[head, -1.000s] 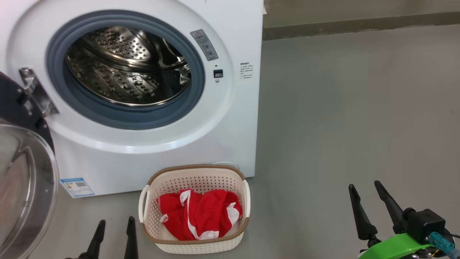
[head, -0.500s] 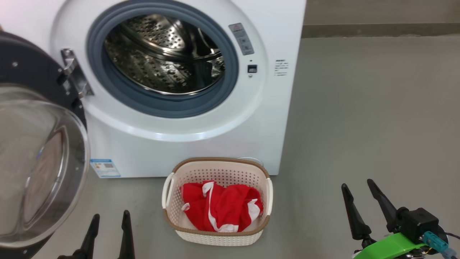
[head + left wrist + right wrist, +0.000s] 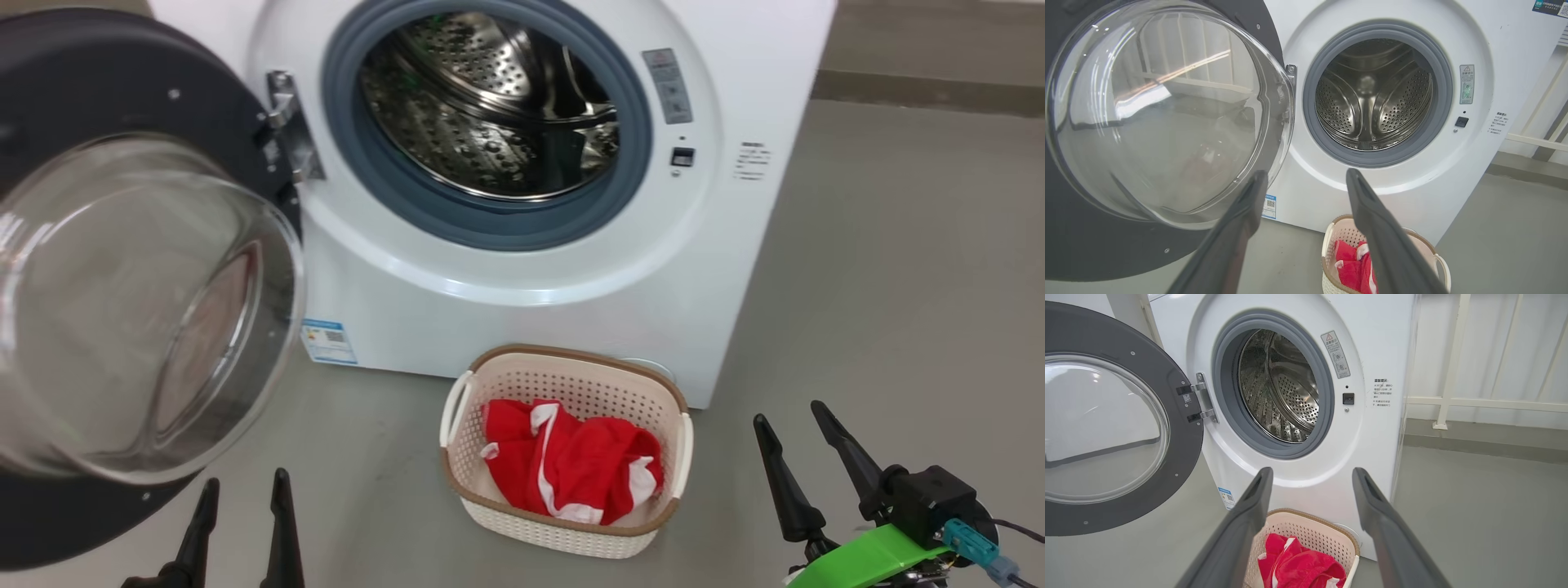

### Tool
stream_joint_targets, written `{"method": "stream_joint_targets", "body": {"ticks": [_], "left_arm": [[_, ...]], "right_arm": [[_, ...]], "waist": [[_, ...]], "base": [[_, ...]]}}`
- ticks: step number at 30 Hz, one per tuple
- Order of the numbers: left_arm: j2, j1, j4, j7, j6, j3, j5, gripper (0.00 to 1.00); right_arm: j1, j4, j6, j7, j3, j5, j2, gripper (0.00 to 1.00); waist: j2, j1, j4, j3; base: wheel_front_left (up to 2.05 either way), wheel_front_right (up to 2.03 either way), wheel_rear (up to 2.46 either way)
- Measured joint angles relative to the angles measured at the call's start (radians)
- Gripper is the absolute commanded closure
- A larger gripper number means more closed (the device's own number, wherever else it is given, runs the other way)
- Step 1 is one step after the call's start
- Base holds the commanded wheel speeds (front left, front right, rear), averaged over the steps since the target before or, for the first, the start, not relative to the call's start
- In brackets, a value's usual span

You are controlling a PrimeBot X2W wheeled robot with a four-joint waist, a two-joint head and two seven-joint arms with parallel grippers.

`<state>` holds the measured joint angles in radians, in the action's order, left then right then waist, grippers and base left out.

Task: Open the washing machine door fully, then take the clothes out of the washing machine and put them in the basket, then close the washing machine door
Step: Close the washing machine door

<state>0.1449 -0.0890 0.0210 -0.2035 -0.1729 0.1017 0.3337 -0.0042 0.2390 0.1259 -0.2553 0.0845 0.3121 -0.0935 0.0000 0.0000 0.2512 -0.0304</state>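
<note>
Hanging wide open from the hinge (image 3: 286,135) on the left of the opening, the washing machine door (image 3: 82,65) turns its black rim and bulging glass toward the robot's left side. It lies just ahead of the left gripper (image 3: 246,478), whose fingers stand apart and hold nothing. The right gripper (image 3: 789,412), likewise spread and empty, sits well off to the right, beyond the basket (image 3: 571,355). The clothes (image 3: 571,465) lie in a red heap inside the basket, which stands on the floor close before the washing machine (image 3: 506,327). The drum (image 3: 490,106) looks bare. Unloading seems done, so shutting the door is what is left. The door must swing rightward about its upright hinge, so a push near the edge farthest from the hinge would serve best, and the left arm is clearly nearer.
</note>
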Motion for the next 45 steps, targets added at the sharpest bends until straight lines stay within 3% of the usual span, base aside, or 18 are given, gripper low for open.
{"method": "stream_joint_targets", "body": {"ticks": [20,32,34,41,45], "left_arm": [[0.024,-0.019,-0.041,0.037,-0.037,-0.005,0.0,0.0],[0.028,-0.037,-0.041,0.052,-0.061,-0.013,0.002,0.0],[0.028,-0.037,-0.04,0.053,-0.066,-0.013,0.002,1.0],[0.04,-0.029,-0.043,0.052,-0.086,-0.024,-0.003,1.0],[0.066,0.053,-0.059,0.052,-0.092,-0.055,-0.003,1.0]], "right_arm": [[0.0,-0.009,0.0,0.0,0.049,0.013,0.002,0.0],[0.0,-0.007,0.0,0.0,0.058,0.03,0.0,0.0],[0.0,-0.006,0.0,0.0,0.058,0.031,0.0,0.0],[0.0,-0.003,0.0,0.0,0.057,0.034,0.0,0.0],[0.0,-0.001,0.0,0.0,0.058,0.035,-0.001,0.0]], "waist": [[0.0,0.0,0.183,-0.033],[0.0,0.0,0.198,-0.041],[0.0,0.0,0.196,-0.041],[0.0,0.0,0.19,-0.04],[0.0,0.0,0.184,-0.038]], "base": [[0.0,0.0,0.0],[0.0,0.0,0.0],[0.0,0.0,0.0],[0.0,0.0,0.0],[0.0,0.0,0.0]]}}
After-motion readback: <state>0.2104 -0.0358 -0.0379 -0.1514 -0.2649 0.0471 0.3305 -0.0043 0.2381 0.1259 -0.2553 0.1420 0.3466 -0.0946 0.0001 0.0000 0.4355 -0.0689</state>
